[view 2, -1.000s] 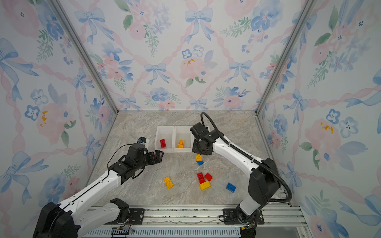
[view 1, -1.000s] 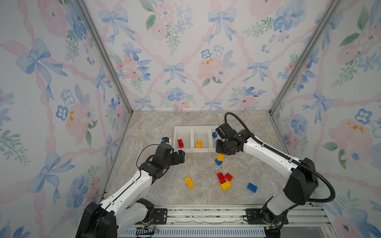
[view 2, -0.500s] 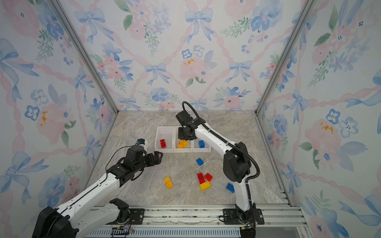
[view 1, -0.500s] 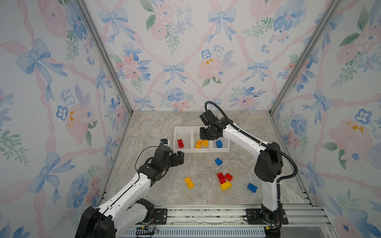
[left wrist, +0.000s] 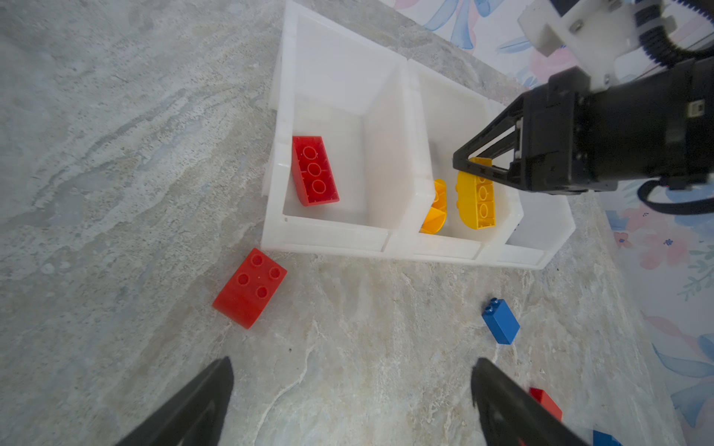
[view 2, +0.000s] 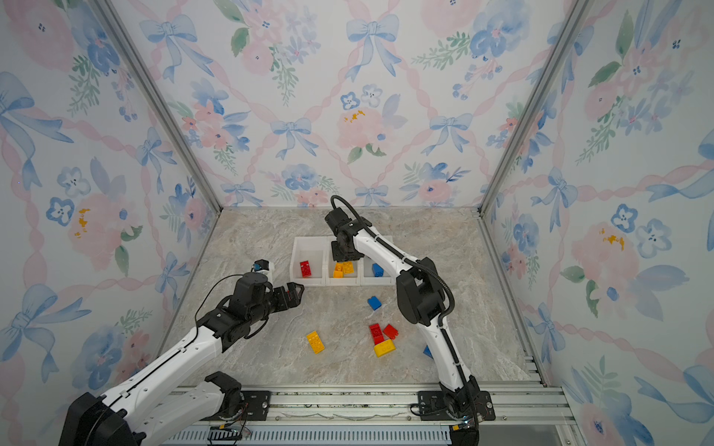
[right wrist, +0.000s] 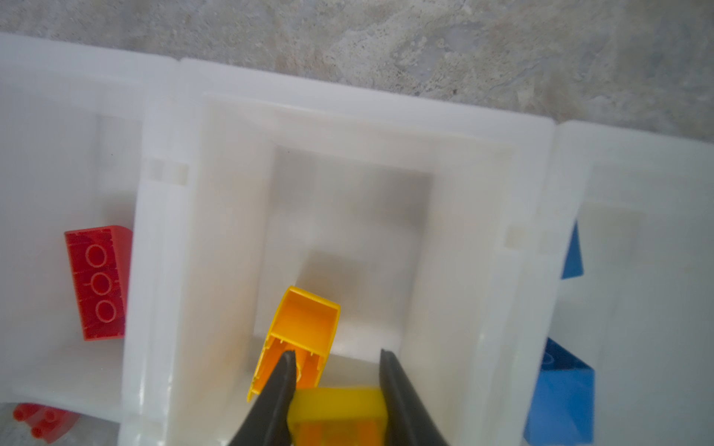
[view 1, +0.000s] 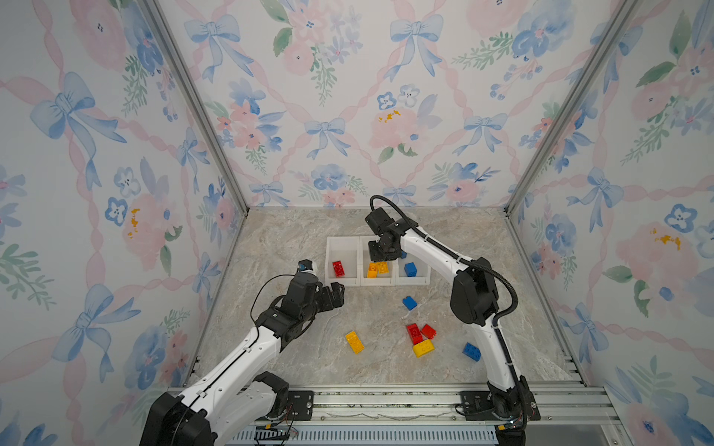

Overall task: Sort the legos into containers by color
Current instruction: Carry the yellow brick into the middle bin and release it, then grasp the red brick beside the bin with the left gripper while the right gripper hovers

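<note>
Marble table [view 1: 278, 239], right hand [right wrist: 338, 355] gripping yellow lego [right wrist: 336, 409]

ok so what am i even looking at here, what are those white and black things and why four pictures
Those are two robot arms mounted on a rail, each ending in a two-fingered gripper. Two pictures look down on the whole marble table from above; the other two come from cameras on the arms' wrists. On the table sit three joined white bins and loose toy bricks, to be sorted by colour. The right gripper is shut on a yellow brick over the middle bin, which holds another yellow one. The left gripper is open and empty, hovering near a loose red brick beside the bins.
</note>
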Robot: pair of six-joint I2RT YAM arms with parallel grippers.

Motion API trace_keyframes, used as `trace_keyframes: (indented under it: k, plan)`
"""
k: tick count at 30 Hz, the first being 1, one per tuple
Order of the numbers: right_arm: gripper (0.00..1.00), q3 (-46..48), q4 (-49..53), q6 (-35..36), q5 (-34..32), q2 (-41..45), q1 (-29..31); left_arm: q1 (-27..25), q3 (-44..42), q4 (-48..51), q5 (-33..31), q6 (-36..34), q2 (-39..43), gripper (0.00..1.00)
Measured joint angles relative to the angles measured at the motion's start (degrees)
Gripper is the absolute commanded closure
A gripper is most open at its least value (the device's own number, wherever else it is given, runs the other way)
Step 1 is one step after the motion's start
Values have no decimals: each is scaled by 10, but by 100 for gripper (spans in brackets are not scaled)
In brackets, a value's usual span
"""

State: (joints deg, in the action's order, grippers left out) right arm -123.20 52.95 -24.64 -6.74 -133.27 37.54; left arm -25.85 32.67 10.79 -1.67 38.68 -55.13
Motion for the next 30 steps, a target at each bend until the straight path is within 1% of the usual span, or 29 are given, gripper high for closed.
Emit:
trace_keyframes:
  k: [2, 7, 10, 21, 25, 30]
  plan:
    - [70, -6, 4, 5, -2, -5, -3, 0, 0, 0, -2, 2, 0, 2]
    - [46, -17, 5, 19, -6, -16, -8, 0, 0, 0, -5, 4, 0, 2]
    - [41, -17, 5, 24, -6, -17, -8, 0, 0, 0, -7, 4, 0, 2]
    - [38, -3, -6, 24, -3, -8, -8, 0, 0, 1, -16, 4, -1, 2]
    - [38, 27, -11, 20, 3, 24, -8, 0, 0, 8, -26, 1, -9, 4]
    - [36, 87, -31, 7, 11, 97, -8, 0, 7, 31, -46, -12, -47, 9]
